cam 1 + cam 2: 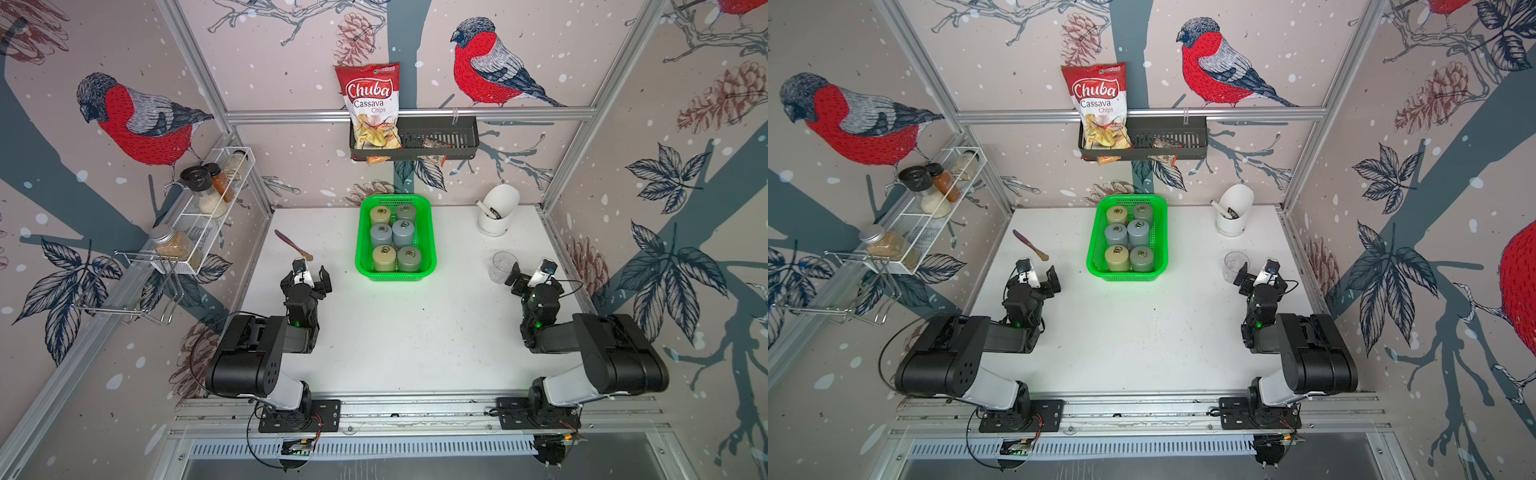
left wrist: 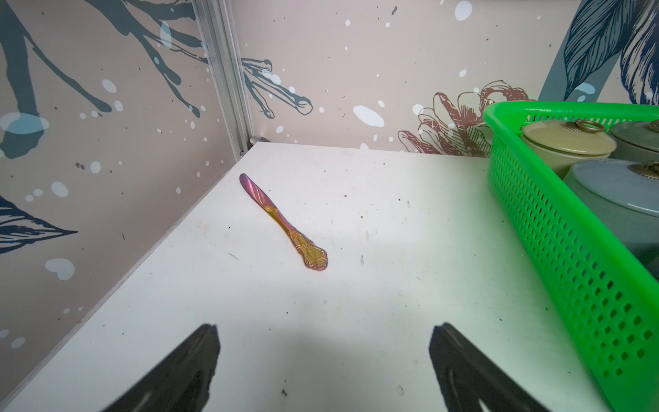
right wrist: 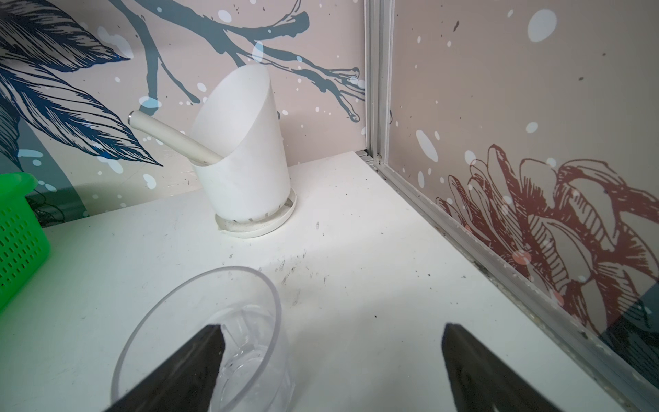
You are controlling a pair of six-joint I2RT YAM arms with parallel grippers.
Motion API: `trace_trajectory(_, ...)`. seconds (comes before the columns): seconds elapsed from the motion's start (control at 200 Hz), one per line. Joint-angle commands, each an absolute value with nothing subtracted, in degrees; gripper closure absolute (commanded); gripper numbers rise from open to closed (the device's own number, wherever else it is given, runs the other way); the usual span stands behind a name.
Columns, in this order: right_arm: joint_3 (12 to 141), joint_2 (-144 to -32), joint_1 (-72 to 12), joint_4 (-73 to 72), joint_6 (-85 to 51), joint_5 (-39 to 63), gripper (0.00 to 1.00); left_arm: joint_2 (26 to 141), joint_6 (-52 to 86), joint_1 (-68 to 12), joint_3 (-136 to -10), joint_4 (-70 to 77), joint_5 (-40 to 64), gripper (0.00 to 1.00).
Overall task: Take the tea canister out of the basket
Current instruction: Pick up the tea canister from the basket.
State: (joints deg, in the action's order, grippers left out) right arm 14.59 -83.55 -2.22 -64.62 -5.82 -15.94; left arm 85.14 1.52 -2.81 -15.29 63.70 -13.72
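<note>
six canisters (image 1: 404, 233) stand upright in the basket (image 1: 395, 276), ahead-right of the nearer left claw (image 2: 325, 328); right claw (image 3: 333, 330) sits farther; both gape, empty.

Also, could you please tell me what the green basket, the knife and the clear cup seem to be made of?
Green basket: glossy moulded plastic, judging by its perforated walls and rolled rim. Butter knife: probably metal, with an iridescent purple-gold finish and embossed handle. Clear cup: transparent, thick-rimmed; glass or hard plastic, I cannot tell which.
</note>
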Motion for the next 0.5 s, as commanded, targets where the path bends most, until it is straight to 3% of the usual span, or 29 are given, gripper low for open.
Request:
trace_trajectory(0.0,23.04,-77.89,-2.1,-47.24,-5.84,-15.38,0.0,78.91,3.56,-2.75,-20.27,51.32,-17.16,0.04)
trace_trajectory(0.22,40.78,-69.89,-8.57,-22.08,-4.34,-10.27,0.0,64.43,10.8,-4.51,-24.39,31.85,-15.21,0.04)
trace_trajectory(0.36,49.82,-70.96,-18.92,-10.36,-1.76,-9.97,0.0,59.09,12.95,-10.29,-27.2,21.9,-14.88,0.04)
trace_trajectory(0.495,60.87,-77.0,-28.05,1.12,-1.18,-7.38,0.0,56.11,15.57,-14.31,-26.84,21.93,-5.79,0.04)
